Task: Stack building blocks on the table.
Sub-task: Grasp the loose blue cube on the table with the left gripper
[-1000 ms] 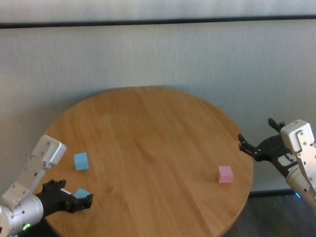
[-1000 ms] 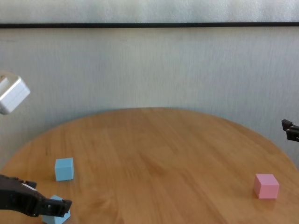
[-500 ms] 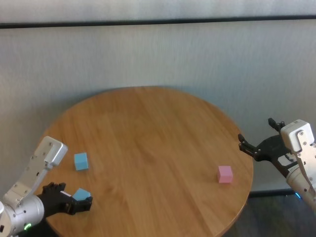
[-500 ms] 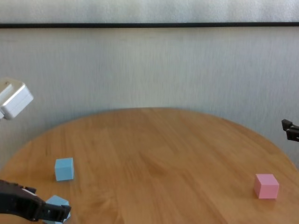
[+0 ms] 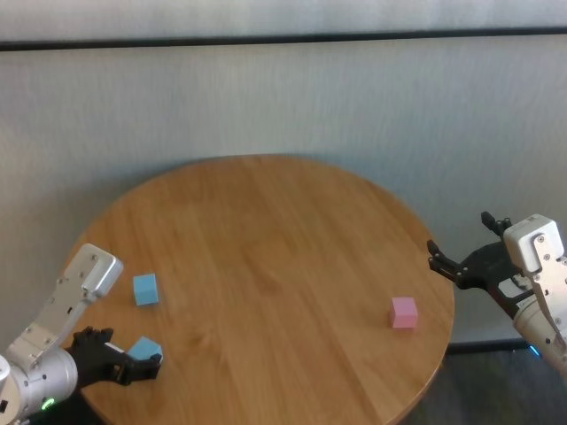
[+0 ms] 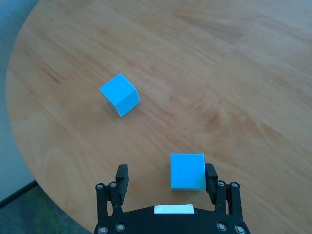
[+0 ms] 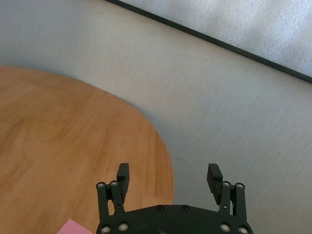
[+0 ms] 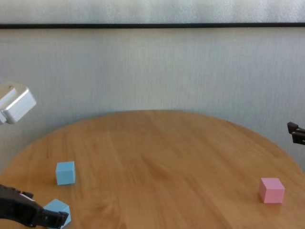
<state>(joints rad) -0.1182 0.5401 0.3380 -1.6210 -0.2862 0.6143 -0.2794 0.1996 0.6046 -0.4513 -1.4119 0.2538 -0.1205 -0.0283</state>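
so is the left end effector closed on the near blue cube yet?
No: in the left wrist view the left end effector stands open, with the near blue cube beside one finger and a wide gap to the other.

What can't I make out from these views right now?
- Near blue block: whether the left gripper finger beside it touches it; in the chest view that finger covers its lower edge.
- Pink block: cut off by the frame edge in the right wrist view.
- Right gripper: only a fingertip enters the chest view.
- Far blue block: fully shown.
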